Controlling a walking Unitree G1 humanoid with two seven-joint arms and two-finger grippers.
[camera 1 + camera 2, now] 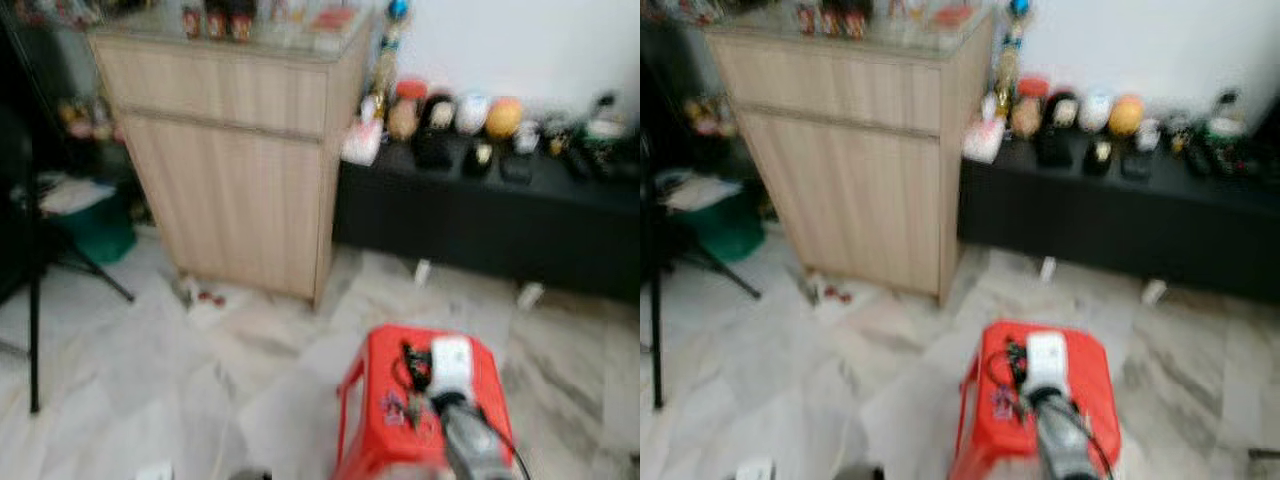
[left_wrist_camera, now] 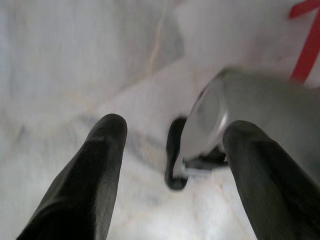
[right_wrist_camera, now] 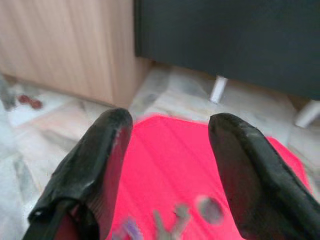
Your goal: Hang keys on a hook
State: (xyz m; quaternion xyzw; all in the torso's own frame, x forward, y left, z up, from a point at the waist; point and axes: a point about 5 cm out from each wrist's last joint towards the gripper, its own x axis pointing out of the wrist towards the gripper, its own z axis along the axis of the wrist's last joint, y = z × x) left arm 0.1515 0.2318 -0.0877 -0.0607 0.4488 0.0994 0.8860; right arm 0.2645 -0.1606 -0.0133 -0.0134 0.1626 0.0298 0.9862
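The picture is blurring a little, but a red stool [image 1: 430,400] is standing on the pale marble floor [image 1: 130,370], and the keys [image 1: 412,385] are lying on top of that stool, a grey metal bunch with a small purple tag. The right gripper [image 3: 167,165] is hovering just above the stool, its two black fingers [image 3: 95,170] spread wide apart with nothing between them, the keys sitting on the red seat below the gap. Beyond the stool a wooden cabinet [image 1: 230,160] is standing beside a low black bench [image 1: 480,220] crowded with small ornaments. The left gripper [image 2: 172,165] is hanging over the floor beside the stool, fingers apart and holding nothing, with the robot's silver limb [image 2: 250,115] showing past them.
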